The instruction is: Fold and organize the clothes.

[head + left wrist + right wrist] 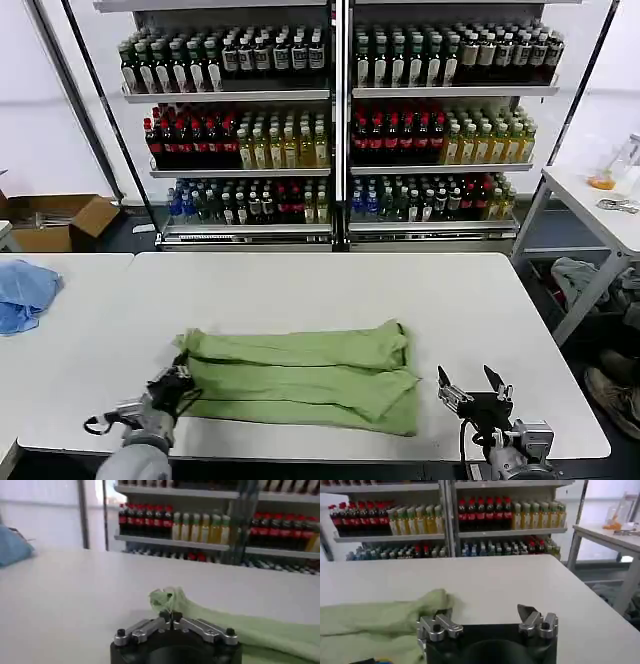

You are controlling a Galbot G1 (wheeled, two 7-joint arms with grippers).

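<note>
Now soft green shirt point(305, 378) folded oblong; left gripper point(176, 382) pinching it, right gripper point(474, 386) spread.

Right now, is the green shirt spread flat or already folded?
Folded. The green shirt lies on the white table as a long band of stacked layers; the left hand is shut on its end.

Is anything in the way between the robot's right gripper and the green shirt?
No. The right gripper is open just beside the green shirt, with bare table between them. The left gripper is already shut on the shirt's other end.
</note>
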